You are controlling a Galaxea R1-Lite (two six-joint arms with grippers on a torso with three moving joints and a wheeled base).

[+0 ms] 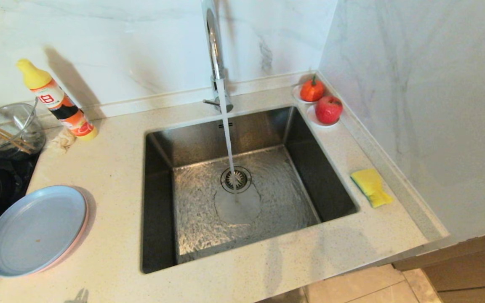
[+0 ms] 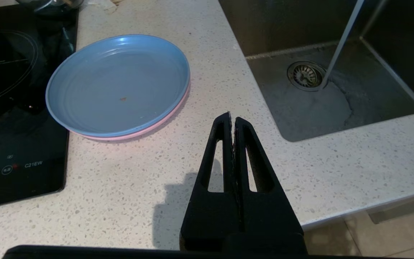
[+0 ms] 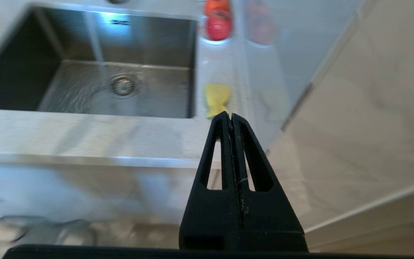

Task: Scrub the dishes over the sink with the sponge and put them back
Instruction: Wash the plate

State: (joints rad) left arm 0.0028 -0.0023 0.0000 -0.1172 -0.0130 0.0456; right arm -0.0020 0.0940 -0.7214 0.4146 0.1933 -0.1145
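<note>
Dishes, a shallow light blue plate (image 2: 117, 84) stacked on a matte pink one (image 2: 164, 120), sit near the bench's (image 1: 112, 168) front left corner. My left gripper (image 2: 233, 118) and right gripper (image 3: 227, 116) hover before the bench, both closed, empty. Beyond, water runs into the square steel sink (image 1: 267, 198); the yellow sponge (image 1: 371, 186) lies by its right rim. Risk: prying the plates apart may drag both. The sponge's scouring face is hidden.

Left gripper (image 2: 233, 120) and right gripper (image 3: 227, 117): matte black, two tapered fingers each with a long triangular cutout, on a broad black base.
</note>
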